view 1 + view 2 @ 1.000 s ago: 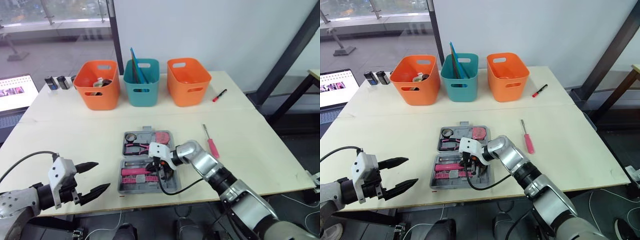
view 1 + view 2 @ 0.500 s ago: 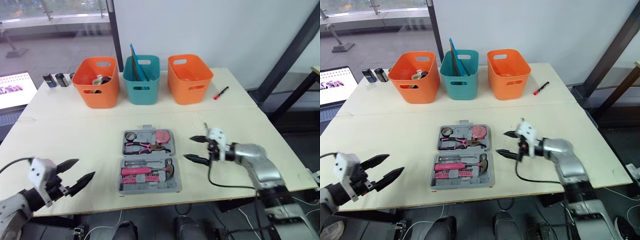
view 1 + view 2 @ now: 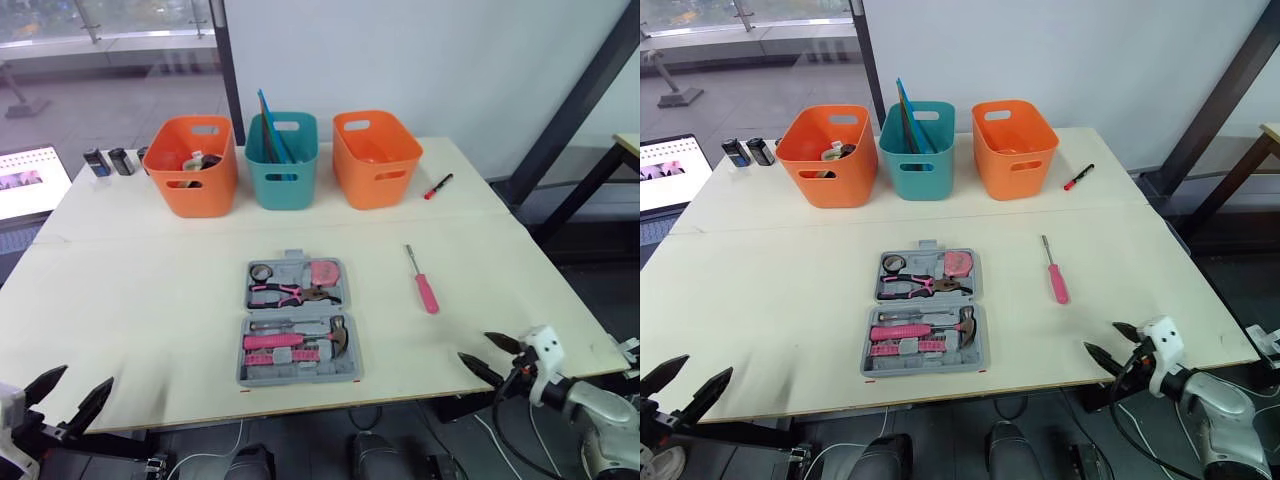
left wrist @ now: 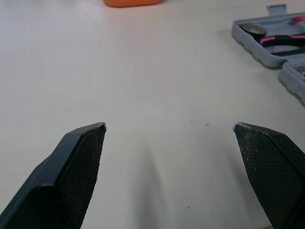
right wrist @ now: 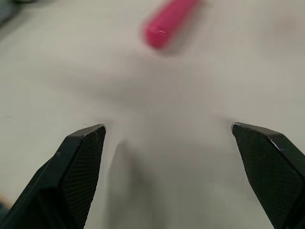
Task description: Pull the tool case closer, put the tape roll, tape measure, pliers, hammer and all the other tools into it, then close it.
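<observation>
At the near edge of the pale surface (image 3: pixel 150 300), the left gripper (image 3: pixel 85 378) and the right gripper (image 3: pixel 474 346) hang with fingers spread wide and empty. Just beyond, the grey tool case (image 3: pixel 300 379) lies open, both halves flat, its long axis running near to far. The pliers (image 3: pixel 290 294), hammer (image 3: pixel 300 341), tape roll (image 3: pixel 261 272) and tape measure (image 3: pixel 324 272) sit in its recesses.

To its right, well apart, a pink-handled screwdriver (image 3: pixel 422 285) lies outside the case. Its long axis runs near to far, handle toward the robot, blade pointing away and slightly left. Fetching it looks like the step in hand. The right gripper is the closer one and should descend over the handle, fingers across its width, closing at mid-handle so the tool neither rolls nor tips.

Farther back, a red marker (image 3: pixel 438 189) lies right of a teal bin (image 3: pixel 285 165) flanked by the left orange bin (image 3: pixel 195 170) and right orange bin (image 3: pixel 375 165).
</observation>
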`<state>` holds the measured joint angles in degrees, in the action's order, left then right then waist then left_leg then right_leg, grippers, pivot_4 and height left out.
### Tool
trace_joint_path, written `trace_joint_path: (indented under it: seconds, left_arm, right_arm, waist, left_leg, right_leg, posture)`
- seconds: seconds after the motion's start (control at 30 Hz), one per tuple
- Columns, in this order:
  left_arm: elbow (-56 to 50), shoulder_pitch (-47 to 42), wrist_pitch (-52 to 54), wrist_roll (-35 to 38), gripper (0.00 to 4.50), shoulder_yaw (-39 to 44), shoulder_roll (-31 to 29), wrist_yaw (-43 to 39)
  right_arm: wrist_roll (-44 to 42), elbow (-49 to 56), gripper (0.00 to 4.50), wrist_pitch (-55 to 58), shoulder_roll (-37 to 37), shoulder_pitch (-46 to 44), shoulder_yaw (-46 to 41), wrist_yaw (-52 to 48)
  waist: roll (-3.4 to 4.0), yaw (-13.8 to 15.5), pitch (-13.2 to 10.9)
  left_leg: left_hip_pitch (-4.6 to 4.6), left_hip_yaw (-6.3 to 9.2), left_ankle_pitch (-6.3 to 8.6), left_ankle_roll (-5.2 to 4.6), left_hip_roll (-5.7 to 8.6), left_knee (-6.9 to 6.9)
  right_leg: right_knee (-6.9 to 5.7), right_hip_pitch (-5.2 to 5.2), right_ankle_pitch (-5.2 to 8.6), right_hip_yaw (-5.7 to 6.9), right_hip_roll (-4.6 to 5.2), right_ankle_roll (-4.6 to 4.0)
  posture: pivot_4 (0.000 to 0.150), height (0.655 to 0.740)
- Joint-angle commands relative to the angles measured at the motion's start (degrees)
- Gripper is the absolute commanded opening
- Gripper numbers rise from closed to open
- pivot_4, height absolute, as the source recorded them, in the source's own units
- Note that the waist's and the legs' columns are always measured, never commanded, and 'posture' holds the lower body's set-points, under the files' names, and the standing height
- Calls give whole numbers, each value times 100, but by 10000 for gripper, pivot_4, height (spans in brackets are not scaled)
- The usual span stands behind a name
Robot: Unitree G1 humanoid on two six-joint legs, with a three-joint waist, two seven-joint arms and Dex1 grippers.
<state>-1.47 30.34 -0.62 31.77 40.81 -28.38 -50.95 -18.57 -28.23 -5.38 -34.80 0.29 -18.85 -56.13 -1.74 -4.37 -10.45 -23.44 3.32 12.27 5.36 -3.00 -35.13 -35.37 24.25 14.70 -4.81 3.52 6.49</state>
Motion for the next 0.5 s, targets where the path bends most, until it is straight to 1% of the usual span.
trace_joint_path:
  seconds: [0.03, 0.07, 0.2, 0.27, 0.33, 0.4, 0.5]
  left_arm:
    - [-156, 37, -109, 175, 45000, 162, 40, 32]
    - [-190, 31, -106, 154, 45000, 100, 35, 8]
    - [-271, -189, 122, 188, 45000, -189, -159, -169]
    - [-316, -337, 211, 110, 45000, -389, -435, -384]
    - [-508, -472, 513, 262, 45000, -571, -761, -645]
    - [-903, -497, 965, 451, 45000, -840, -1146, -974]
    - [-1473, -654, 1412, 578, 45000, -1182, -1577, -1175]
  right_arm:
    - [-224, 332, 44576, 139, -51, -219, -131, 118]
    - [-263, 385, 44576, 226, -46, -318, -134, 185]
    - [-295, 762, 44576, 695, -56, -631, 10, 375]
    - [-269, 1084, 44576, 1126, -111, -831, 190, 453]
    - [-125, 1412, 44576, 1631, -214, -1146, 423, 634]
    - [73, 1699, 44576, 2487, -341, -1560, 702, 978]
    - [300, 2040, 44576, 3270, -451, -1999, 1133, 1195]
  waist:
    - [-2, -3, 0]
    - [-2, 1, 0]
    - [2, 37, 0]
    - [0, 49, 0]
    - [1, 46, 0]
    - [9, 39, -5]
    - [20, 41, -12]
  left_leg:
    - [0, -4, -1, -5, 0, 0]
    - [-1, -12, -4, -15, 2, 0]
    - [-1, -11, -5, -20, 3, 0]
    - [-1, 0, -6, -21, 3, -1]
    - [-1, 6, -6, -21, 2, 2]
    - [-2, 5, -6, -21, 2, 0]
    - [-10, -10, -6, -21, 5, 0]
  right_leg:
    - [3, -2, -1, -1, 2, -1]
    - [4, -4, -14, -4, 5, -24]
    - [0, -3, -17, -4, 2, -27]
    - [-8, -4, -17, -4, -6, -27]
    - [-10, -4, -18, -3, -11, -27]
    - [-13, -3, -20, -4, -9, -32]
    - [-12, -5, -24, -9, 0, -38]
  posture:
    - [1500, 7400]
    - [1500, 7400]
    - [1500, 7400]
    - [1500, 7400]
    - [1500, 7400]
    - [1500, 7400]
    - [1500, 7400]
